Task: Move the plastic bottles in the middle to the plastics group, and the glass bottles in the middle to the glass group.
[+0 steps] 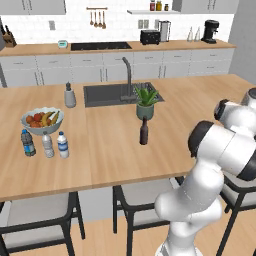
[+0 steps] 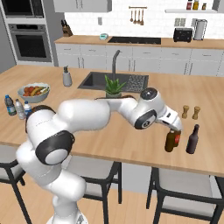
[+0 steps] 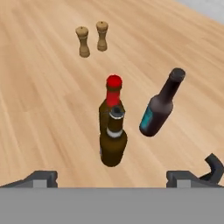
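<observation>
Below my wide-open, empty gripper (image 3: 112, 177) stands an amber-brown glass bottle (image 3: 113, 139), touching the red-capped brown bottle (image 3: 112, 98) behind it, near-black bottle (image 3: 161, 107) beside. Far left, a maroon-brown bottle (image 1: 144, 132) stands mid-counter; the blue-labelled water bottle (image 1: 63, 145) stands among the plastic bottles.

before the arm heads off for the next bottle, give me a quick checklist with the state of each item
1. Hand open and holding nothing: ok, both fingertips stand wide apart, clear of the bottles.
2. Amber bottle upright at the glass group: ok, it stands right in front of the red-capped bottle, with the near-black bottle beside them.
3. Gap between amber and red-capped bottles: cannot tell, they overlap in both views.
4. Remaining glass bottle in the middle: not ok, the dark bottle is still by the potted plant.
5. Bright-blue-labelled water bottle with the plastics group: ok, three small bottles stand together by the fruit bowl.
</observation>
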